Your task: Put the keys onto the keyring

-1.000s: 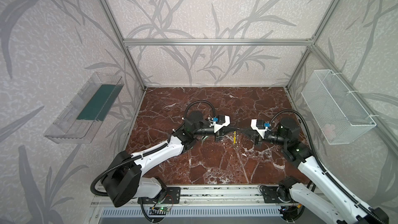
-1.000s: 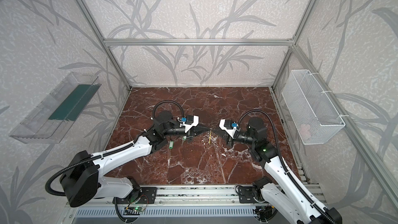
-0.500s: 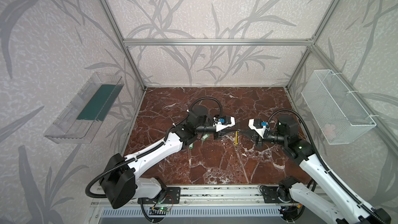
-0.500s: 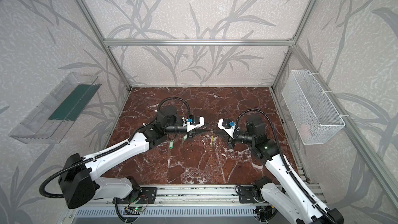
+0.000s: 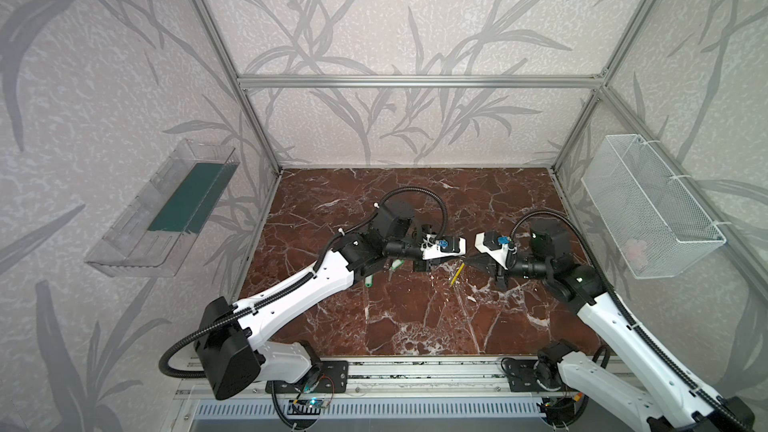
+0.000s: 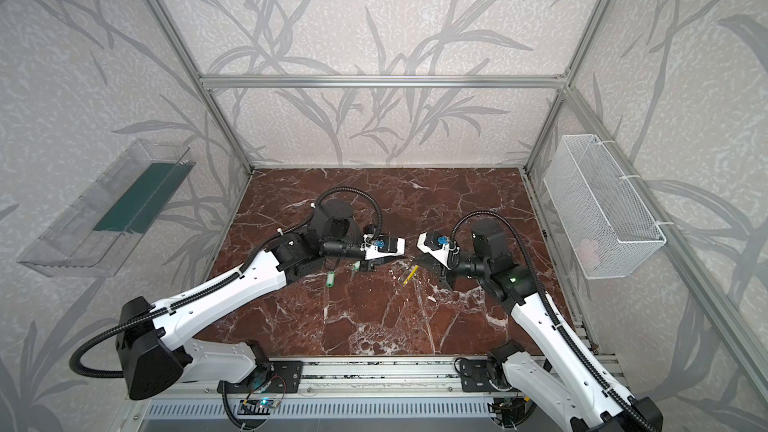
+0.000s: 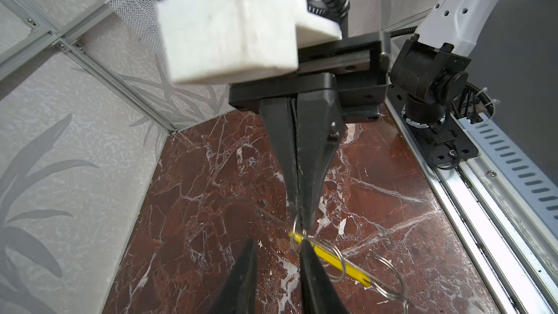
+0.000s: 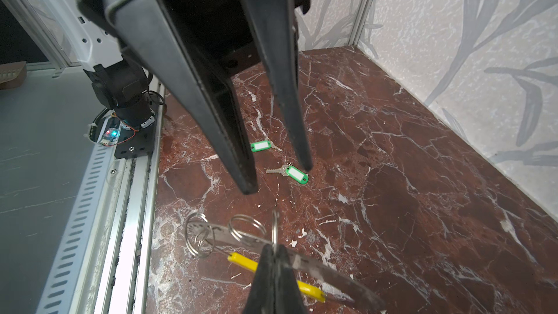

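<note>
While the right gripper is pinched tight on the keyring, seemingly at one of its small wire loops, the left gripper hangs just beside it with its fingers apart and nothing between them. The keyring is held over the middle of the tabletop with its yellow sleeve low. Whether it touches the surface I cannot tell.

The keys lie flat on the tabletop, left of its middle and about halfway between its back edge and its front edge. They are a little apart from each other and apart from the keyring; neither is on it yet.

Bringing the left gripper to the keyring to grasp it looks like the step in hand. A key would go best taken by the green tag, pinched across its flat faces so the metal head and its hole are free. A thin key lying flat on a hard surface gives fingertips little to bite. The right gripper should hold the keyring level and motionless, with the part to be threaded turned toward the left arm.

The glossy tabletop has a red-brown marble pattern with white veins and pale flecks. Leaf-print walls sit in an aluminium frame. A clear plastic tray hangs on the left wall and a white wire basket on the right. A metal rail runs along the front edge.
</note>
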You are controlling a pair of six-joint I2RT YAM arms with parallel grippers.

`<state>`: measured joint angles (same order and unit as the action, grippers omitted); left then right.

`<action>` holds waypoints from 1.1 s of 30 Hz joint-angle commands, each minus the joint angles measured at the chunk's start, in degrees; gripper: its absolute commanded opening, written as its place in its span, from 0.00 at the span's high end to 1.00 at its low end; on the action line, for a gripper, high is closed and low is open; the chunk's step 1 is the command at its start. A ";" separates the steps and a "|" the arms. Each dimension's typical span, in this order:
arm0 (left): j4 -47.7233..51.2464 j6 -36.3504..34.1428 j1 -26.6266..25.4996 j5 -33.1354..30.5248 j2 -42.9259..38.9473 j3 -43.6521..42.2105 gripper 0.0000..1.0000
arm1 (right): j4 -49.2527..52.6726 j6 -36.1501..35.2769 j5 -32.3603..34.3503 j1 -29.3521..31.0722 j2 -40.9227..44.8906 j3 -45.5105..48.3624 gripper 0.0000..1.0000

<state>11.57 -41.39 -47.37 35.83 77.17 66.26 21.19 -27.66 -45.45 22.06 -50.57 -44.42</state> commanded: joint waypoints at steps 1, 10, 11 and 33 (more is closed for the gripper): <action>4.18 -3.31 -0.99 -1.09 1.26 2.66 0.73 | 0.60 -0.47 -0.75 0.08 0.12 -2.08 1.00; 5.15 -4.02 -1.80 -2.81 3.45 3.78 0.74 | -0.24 -0.03 -0.96 0.43 0.72 -1.41 1.00; 5.21 -4.02 -1.85 -2.83 3.60 3.87 0.75 | -0.23 -0.02 -0.96 0.52 0.73 -1.49 1.00; -0.51 2.91 -1.49 1.47 4.61 2.48 1.00 | -4.55 -1.28 2.88 0.96 3.98 1.92 0.81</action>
<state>14.35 -40.32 -49.39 34.48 81.80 68.93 20.10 -28.69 -43.33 22.65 -49.17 -43.79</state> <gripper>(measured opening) 0.048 0.171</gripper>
